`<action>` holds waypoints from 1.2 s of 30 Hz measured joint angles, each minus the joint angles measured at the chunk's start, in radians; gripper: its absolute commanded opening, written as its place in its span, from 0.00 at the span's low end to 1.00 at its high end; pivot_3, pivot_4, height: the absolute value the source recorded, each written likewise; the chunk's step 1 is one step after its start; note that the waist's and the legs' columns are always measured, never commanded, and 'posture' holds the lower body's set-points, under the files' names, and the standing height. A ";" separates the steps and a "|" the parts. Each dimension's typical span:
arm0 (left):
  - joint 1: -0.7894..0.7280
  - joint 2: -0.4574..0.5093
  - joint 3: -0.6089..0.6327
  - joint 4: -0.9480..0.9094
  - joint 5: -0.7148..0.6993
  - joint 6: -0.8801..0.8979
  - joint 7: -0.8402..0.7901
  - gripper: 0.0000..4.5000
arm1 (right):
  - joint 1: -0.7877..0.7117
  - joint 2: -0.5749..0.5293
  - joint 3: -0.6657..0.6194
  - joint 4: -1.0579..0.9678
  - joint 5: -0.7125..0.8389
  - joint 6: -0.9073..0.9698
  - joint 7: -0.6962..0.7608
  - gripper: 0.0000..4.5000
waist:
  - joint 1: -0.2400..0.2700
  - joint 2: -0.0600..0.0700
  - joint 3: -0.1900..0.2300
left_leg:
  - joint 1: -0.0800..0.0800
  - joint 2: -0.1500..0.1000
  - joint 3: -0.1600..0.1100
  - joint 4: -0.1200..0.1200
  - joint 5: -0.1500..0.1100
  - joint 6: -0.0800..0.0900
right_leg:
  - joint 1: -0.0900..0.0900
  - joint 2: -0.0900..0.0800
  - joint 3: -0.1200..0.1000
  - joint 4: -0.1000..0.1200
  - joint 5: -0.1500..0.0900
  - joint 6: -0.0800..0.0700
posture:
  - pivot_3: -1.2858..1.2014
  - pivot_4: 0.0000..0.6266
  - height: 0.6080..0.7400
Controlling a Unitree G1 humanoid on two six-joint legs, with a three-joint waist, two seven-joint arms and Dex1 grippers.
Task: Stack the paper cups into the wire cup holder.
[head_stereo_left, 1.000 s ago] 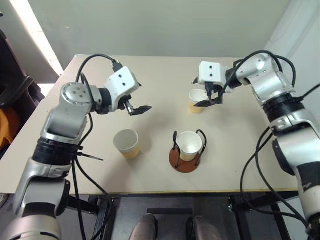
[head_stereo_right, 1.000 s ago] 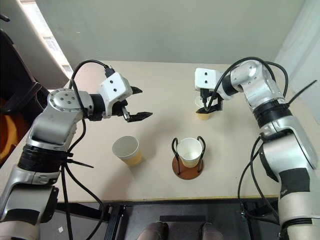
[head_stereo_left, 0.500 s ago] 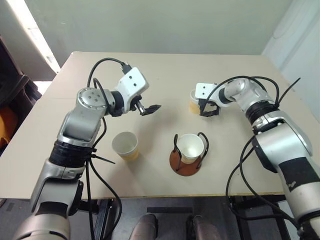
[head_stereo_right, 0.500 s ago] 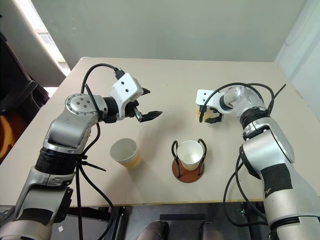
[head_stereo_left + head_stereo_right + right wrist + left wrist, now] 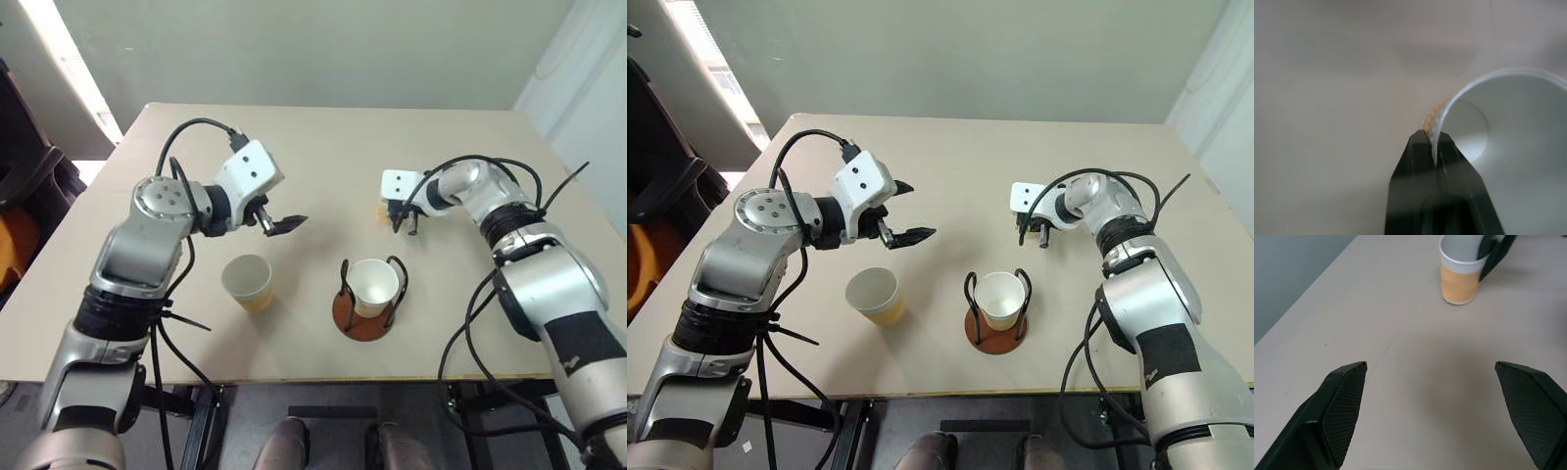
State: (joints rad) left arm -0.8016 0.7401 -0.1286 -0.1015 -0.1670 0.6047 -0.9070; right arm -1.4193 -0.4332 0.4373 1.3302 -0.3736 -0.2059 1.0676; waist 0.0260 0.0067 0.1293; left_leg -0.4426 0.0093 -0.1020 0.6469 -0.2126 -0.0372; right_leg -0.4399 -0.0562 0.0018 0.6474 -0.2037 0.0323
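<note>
Your right gripper [image 5: 1434, 147] pinches the far cup's [image 5: 1459, 276] rim beyond the wire cup holder [image 5: 366, 299], which holds one cup [image 5: 373, 284]. Left gripper [image 5: 1435, 406] jaws gape wide; third cup [image 5: 247, 281] stands left of the holder.

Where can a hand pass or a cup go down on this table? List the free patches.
Free: the far half of the table behind both arms, and the near left corner beside the loose paper cup. Crowded: the middle strip, between the left gripper, the wire cup holder with its cup, and the right gripper pinching the far cup's rim.
</note>
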 measured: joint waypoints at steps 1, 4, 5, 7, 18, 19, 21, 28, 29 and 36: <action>0.000 0.010 0.001 -0.001 -0.008 -0.010 -0.016 1.00 | -0.008 -0.016 -0.012 -0.006 0.008 -0.013 0.038 0.01 | 0.000 0.000 0.000 | 0.000 0.000 0.000 0.000 0.000 0.000 | 0.000 0.000 0.000 0.000 0.000 0.000 | 0.52 0.24 1.00; 0.005 0.059 0.042 -0.010 -0.061 -0.042 -0.098 1.00 | -0.049 -0.110 -0.066 -0.089 0.075 -0.054 0.275 0.01 | 0.000 0.000 0.000 | -0.002 0.000 0.000 -0.001 0.000 -0.001 | -0.002 0.001 0.000 0.000 0.000 0.000 | 0.52 0.24 1.00; 0.006 0.077 0.060 -0.011 -0.080 -0.051 -0.123 1.00 | -0.056 -0.149 -0.077 -0.150 0.115 -0.054 0.367 0.01 | 0.000 0.000 0.000 | -0.002 0.001 0.000 -0.001 0.000 -0.001 | -0.002 0.002 0.000 0.000 0.000 0.000 | 0.52 0.24 1.00; 0.009 0.105 0.089 -0.011 -0.112 -0.063 -0.168 1.00 | -0.047 -0.234 -0.064 -0.326 0.245 -0.009 0.483 0.01 | 0.000 0.000 0.000 | -0.002 0.003 0.000 -0.001 0.000 -0.002 | -0.001 0.003 0.000 0.000 0.000 -0.001 | 0.52 0.24 1.00; 0.041 0.195 0.112 -0.025 -0.279 -0.066 -0.446 1.00 | 0.099 -0.593 0.123 -1.238 0.882 0.406 0.542 0.01 | -0.012 0.000 0.000 | 0.001 0.006 0.001 -0.001 0.002 -0.001 | 0.000 0.005 0.001 -0.001 -0.004 -0.002 | 0.52 0.24 1.00; 0.041 0.195 0.112 -0.025 -0.283 -0.067 -0.455 1.00 | 0.103 -0.593 0.125 -1.255 0.885 0.412 0.542 0.01 | -0.014 0.000 0.000 | 0.001 0.006 0.001 -0.001 -0.001 0.006 | 0.001 0.005 0.001 0.001 -0.006 -0.006 | 0.52 0.24 1.00; 0.041 0.195 0.110 -0.029 -0.287 -0.066 -0.469 1.00 | 0.116 -0.585 0.125 -1.279 0.882 0.412 0.542 0.01 | -0.016 0.000 0.000 | 0.004 0.006 0.001 0.000 -0.001 0.009 | 0.001 0.005 0.001 0.004 -0.007 -0.010 | 0.52 0.24 1.00; 0.049 0.209 0.109 -0.067 -0.312 -0.061 -0.503 1.00 | 0.159 -0.560 0.149 -1.320 0.841 0.368 0.542 0.01 | -0.019 0.000 0.000 | 0.008 0.006 0.001 0.000 0.005 0.012 | 0.004 0.005 0.001 0.008 -0.004 -0.014 | 0.52 0.24 1.00; 0.059 0.219 0.109 -0.074 -0.312 -0.060 -0.505 1.00 | 0.158 -0.555 0.149 -1.321 0.838 0.364 0.542 0.01 | -0.020 0.000 0.000 | 0.008 0.006 0.001 0.000 0.006 0.012 | 0.004 0.005 0.001 0.008 -0.004 -0.014 | 0.52 0.24 1.00; 0.096 0.230 0.110 -0.094 -0.312 -0.056 -0.496 1.00 | 0.158 -0.466 0.181 -1.310 0.743 0.299 0.542 0.01 | -0.020 0.000 0.000 | 0.008 0.006 0.001 0.000 0.006 0.012 | 0.003 0.004 0.000 0.009 -0.004 -0.014 | 0.52 0.24 1.00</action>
State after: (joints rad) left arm -0.7052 0.9697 -0.0188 -0.1956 -0.4786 0.5484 -1.4026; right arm -1.2614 -0.8993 0.6178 0.0204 0.3692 0.0930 1.6101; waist 0.0061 0.0062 0.1290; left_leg -0.4350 0.0150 -0.1013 0.6466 -0.2069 -0.0252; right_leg -0.4370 -0.0517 0.0022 0.6564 -0.2077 0.0179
